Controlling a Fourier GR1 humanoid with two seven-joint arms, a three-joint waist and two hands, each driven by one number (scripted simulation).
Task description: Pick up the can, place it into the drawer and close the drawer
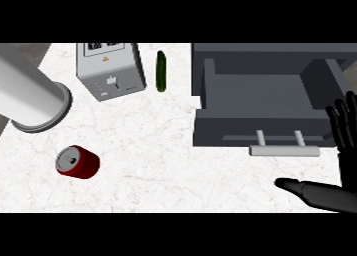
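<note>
Holds nothing in right hand (352, 160), fingers straight and spread. Drawer (262, 95) just left of it, already open for can (77, 161), well apart leftward on bench (166, 165).

I've got my right robot hand (352, 170) on the feed, over at the right edge. It's black all over, matte, with a dull grey sheen along its edges. The fingers (342, 120) are slim, crossed by faint lighter bands that give them a ribbed look. The thumb (308, 191) is thicker and smoother, rounding off to a blunt tip.
</note>
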